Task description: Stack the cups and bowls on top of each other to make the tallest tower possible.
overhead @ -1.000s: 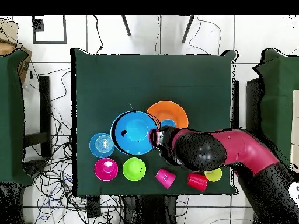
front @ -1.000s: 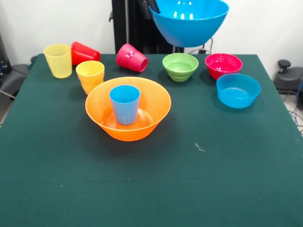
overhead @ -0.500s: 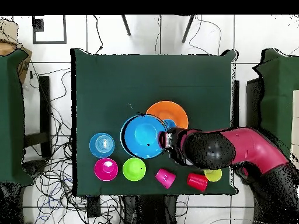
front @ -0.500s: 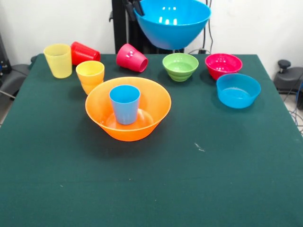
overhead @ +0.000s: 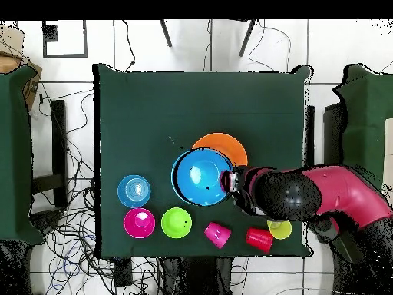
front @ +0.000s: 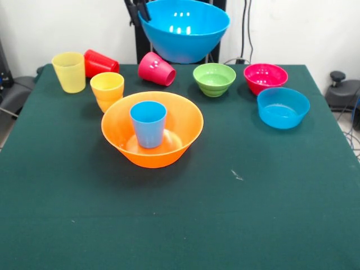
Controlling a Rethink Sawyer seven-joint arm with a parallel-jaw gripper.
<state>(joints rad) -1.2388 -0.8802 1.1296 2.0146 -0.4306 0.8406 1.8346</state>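
Note:
My gripper (front: 138,10) is shut on the rim of the large blue bowl (front: 183,31), which hangs high above the table's far side. From overhead the large blue bowl (overhead: 201,177) overlaps the large orange bowl (overhead: 228,144), with the gripper (overhead: 228,182) at its rim. The large orange bowl (front: 188,121) sits mid-table with the light blue cup (front: 148,124) upright inside it. The orange cup (front: 107,90) stands just behind it.
Yellow cup (front: 69,71) upright, red cup on its side at the far left, pink cup on its side behind the large orange bowl. Green bowl (front: 214,79), magenta bowl (front: 265,77) and small blue bowl (front: 283,107) sit at the far right.
The gripper has carried the large blue bowl leftward in the front view, from over the green bowl toward the orange bowl. Nothing on the table moved.

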